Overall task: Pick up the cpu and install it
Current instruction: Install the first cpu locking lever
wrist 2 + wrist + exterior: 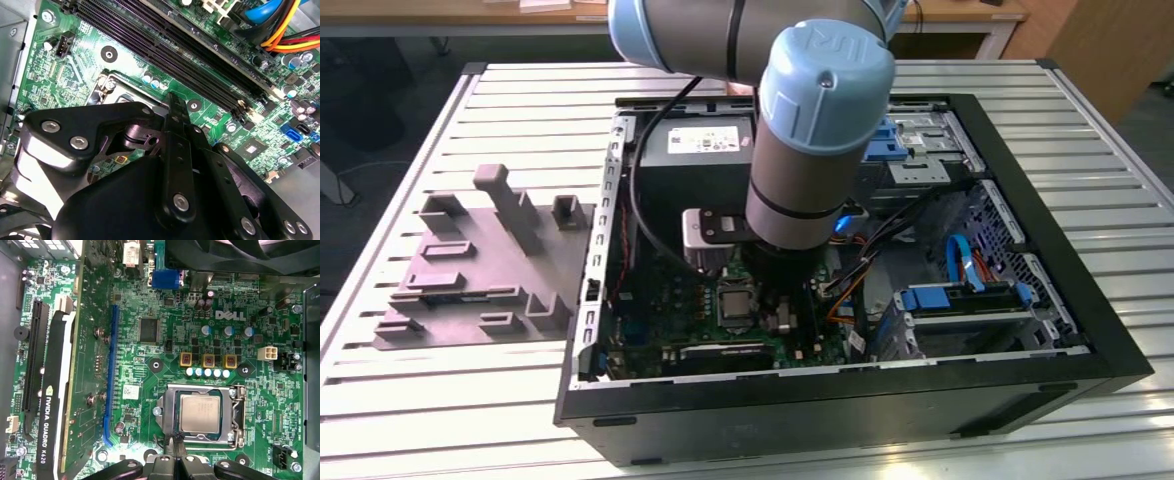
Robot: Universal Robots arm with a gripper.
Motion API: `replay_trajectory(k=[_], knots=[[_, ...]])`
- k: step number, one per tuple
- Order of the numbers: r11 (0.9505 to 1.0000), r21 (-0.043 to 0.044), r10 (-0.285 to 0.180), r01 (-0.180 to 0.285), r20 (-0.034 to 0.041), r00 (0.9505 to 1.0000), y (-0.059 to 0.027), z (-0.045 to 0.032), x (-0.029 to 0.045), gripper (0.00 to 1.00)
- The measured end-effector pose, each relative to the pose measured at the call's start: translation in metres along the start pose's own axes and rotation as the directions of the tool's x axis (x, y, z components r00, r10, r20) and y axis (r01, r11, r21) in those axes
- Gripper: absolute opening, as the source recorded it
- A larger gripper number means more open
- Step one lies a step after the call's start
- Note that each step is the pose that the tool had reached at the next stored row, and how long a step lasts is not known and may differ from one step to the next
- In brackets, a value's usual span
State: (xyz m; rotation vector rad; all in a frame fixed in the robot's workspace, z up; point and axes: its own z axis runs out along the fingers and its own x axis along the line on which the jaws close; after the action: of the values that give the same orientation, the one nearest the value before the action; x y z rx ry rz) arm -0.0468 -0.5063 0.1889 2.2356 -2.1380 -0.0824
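- The gripper [175,449] has its two fingers drawn together with nothing between them; the tips sit at the rim of the socket frame [239,412].
- The cpu [200,413] lies flat inside that frame on the motherboard [135,305], looking square to its edges, so the placing part seems done.
- Doing this step well, as I judge it: move straight up and down, make no sideways sweep across the chip's top, and press only lightly on the frame.
- Edges: in the second wrist view the memory slots [190,55] run just beside the socket, with bundled cables [285,30] beyond them.
- In the exterior view the power supply [700,150] stands at twelve o'clock from the socket and the blue drive cage [961,300] at three o'clock.
- The graphics card [50,405] stands on edge, close to the socket.
- Open room is mainly overhead, out through the case [1047,225] opening; the grey fixture tray [467,270] lies outside at nine o'clock.
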Motion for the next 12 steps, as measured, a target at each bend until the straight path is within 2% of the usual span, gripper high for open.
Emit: replay_trajectory(k=[12], knots=[[0.9999,0.0001,-0.013,0.013,-0.0009,0.9999,-0.0025,-0.0001,0.0001,0.11]])
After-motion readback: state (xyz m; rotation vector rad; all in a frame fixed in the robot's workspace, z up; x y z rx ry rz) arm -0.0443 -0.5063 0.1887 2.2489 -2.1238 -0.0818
